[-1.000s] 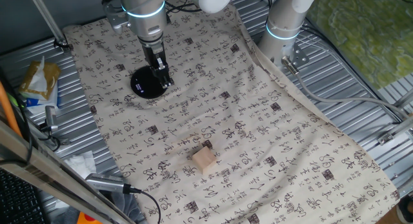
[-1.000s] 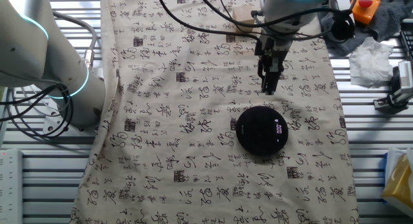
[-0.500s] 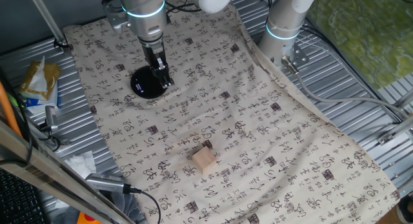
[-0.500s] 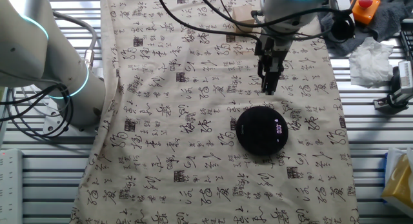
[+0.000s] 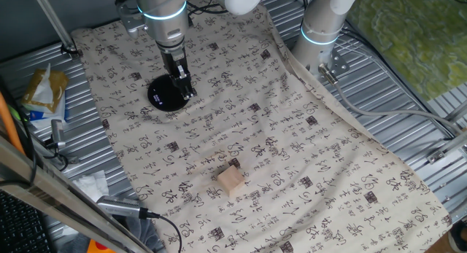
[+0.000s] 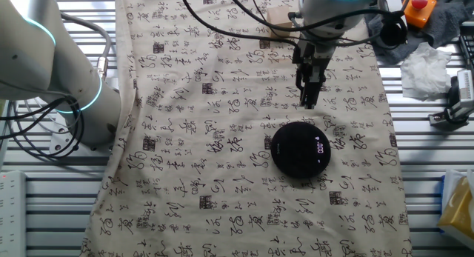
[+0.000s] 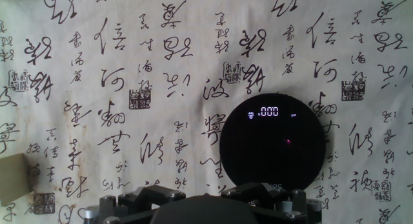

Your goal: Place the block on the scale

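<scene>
Block (image 5: 231, 180) lies untouched, well apart from scale (image 6: 301, 149). Tool (image 5: 187, 93) empty, fully open; descend squarely over block.

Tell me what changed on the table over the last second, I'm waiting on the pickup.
Nothing visibly changed. The pincer hangs near the scale as before, holding nothing, and the block lies untouched on the cloth, apart from both. The scale's display reads zero.
</scene>
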